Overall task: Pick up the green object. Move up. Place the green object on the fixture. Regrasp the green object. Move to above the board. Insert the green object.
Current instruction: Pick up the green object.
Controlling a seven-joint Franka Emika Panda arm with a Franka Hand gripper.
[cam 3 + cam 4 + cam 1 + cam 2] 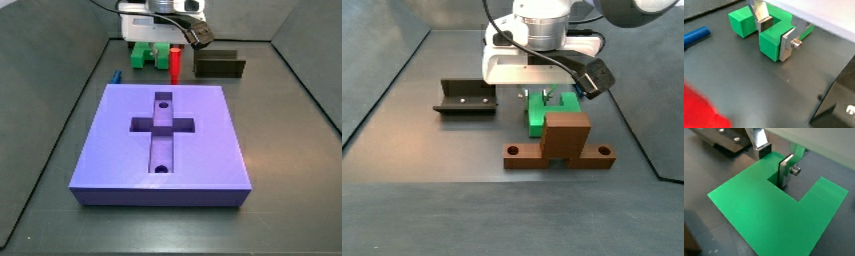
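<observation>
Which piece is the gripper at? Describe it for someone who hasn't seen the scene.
Beyond the far end of the purple board, under the gripper, sits the green object. It is a chunky bright green U-shaped block, unlike the thin red peg and dark fixture beside it.

Probably a robotics lab test cell: dark floor walled by grey panels (54, 90), with the gripper (545, 96) at 12 o'clock, a machined purple board (163, 140) centred, and the fixture (465, 98) at 1 o'clock.
</observation>
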